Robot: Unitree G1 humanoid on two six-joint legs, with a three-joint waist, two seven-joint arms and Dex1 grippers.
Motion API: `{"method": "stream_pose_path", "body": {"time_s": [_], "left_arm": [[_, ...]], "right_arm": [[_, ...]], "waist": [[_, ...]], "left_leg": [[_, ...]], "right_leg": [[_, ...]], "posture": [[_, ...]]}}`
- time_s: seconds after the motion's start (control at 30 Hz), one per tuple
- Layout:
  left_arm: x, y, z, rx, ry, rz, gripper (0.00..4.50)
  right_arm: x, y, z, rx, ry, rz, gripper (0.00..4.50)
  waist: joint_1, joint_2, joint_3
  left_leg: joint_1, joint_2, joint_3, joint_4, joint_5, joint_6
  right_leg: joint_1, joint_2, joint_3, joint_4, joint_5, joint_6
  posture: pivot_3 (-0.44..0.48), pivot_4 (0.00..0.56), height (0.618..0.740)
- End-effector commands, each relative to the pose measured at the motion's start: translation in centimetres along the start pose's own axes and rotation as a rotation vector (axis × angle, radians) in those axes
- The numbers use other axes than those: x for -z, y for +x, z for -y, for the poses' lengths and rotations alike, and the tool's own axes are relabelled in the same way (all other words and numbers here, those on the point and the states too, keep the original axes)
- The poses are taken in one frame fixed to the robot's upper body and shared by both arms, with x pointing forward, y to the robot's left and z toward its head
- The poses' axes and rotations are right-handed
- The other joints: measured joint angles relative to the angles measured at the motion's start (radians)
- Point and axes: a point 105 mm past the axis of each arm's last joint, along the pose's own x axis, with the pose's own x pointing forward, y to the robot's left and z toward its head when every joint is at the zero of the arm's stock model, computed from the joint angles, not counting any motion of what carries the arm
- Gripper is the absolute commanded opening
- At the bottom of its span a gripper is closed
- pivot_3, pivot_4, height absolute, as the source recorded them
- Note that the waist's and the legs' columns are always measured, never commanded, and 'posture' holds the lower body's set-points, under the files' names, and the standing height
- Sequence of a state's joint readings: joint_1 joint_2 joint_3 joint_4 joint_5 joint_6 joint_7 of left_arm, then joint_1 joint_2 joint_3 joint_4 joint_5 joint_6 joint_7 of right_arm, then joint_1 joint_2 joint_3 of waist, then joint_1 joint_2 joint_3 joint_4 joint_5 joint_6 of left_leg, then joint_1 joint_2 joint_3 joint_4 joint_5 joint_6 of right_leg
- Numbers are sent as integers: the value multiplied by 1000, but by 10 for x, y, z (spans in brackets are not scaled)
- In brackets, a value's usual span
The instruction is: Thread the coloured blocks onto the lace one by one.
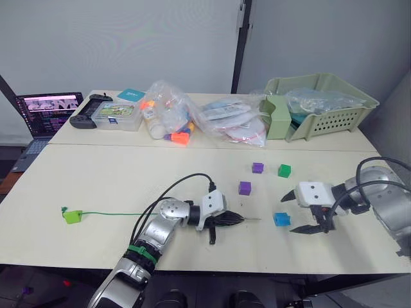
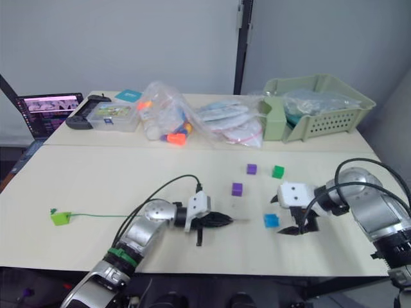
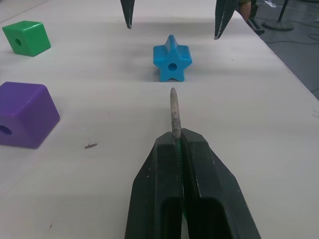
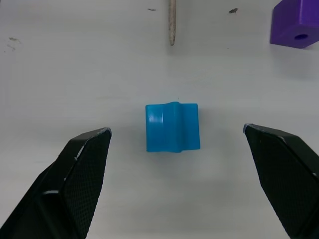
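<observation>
Your left gripper (image 1: pixel 232 220), low centre of the head view, is clamped on the lace (image 1: pixel 103 213), its grey tip (image 3: pixel 174 110) pointing at the blue block (image 1: pixel 281 219). Your right gripper (image 1: pixel 297 213) is spread wide around that block. Two purple blocks (image 1: pixel 244 187) and a green one (image 1: pixel 284 170) sit above; a lime block (image 1: pixel 72 216) lies far left.

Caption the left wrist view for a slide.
Left pincer shut on the lace's grey needle tip, aimed at the blue star-shaped block between the right pincer's open fingers.

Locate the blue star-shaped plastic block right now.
On the table's right side, the blue star-shaped plastic block lies between the open right gripper fingers, just beyond the lace's grey tip.
</observation>
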State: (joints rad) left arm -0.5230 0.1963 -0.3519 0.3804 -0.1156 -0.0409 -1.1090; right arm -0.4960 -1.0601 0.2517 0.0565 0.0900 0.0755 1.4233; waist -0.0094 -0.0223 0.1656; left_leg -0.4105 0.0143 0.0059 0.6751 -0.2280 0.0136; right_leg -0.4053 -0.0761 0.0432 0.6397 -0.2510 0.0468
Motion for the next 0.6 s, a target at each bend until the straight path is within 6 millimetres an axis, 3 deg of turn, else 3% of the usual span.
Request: {"method": "stream_pose_path", "body": {"time_s": [0.03, 0.2, 0.3, 0.53, 0.6], "left_arm": [[-9, 2, 3, 5, 37, 18, 0], [-10, 1, 3, 3, 38, 15, 0], [-10, 1, 2, -1, 38, 16, 0], [-14, 6, 4, -3, 50, 21, 0], [-16, 9, 1, -22, 50, 27, 0]], "right_arm": [[-1, 3, 5, 27, -56, -37, 4491], [-2, 13, 1, 10, -60, -60, 4491], [2, 18, -1, 11, -44, -115, 3770], [4, 26, -2, 29, -1, -170, 1353], [1, 27, -1, 34, 7, -168, 1336]], "waist": [[1, 0, 0], [4, 0, 0], [4, 0, 0], [6, 0, 0], [5, 0, 0]], "left_leg": [[0, 0, 0, 0, 0, 0], [0, 0, -1, 1, 0, 0], [0, 0, -1, 0, 0, 0], [1, 0, -1, 1, 0, 0], [1, 0, -1, 1, 0, 0]], "right_leg": [[0, 0, 0, 0, 0, 0], [0, 0, 0, 1, 0, 0], [0, 0, 0, 1, 0, 0], [1, 0, 0, 1, 0, 0], [1, 0, 0, 1, 0, 0]], "posture": [[0, 150, 740], [0, 150, 740], [0, 150, 740], [0, 150, 740], [0, 150, 740]]}}
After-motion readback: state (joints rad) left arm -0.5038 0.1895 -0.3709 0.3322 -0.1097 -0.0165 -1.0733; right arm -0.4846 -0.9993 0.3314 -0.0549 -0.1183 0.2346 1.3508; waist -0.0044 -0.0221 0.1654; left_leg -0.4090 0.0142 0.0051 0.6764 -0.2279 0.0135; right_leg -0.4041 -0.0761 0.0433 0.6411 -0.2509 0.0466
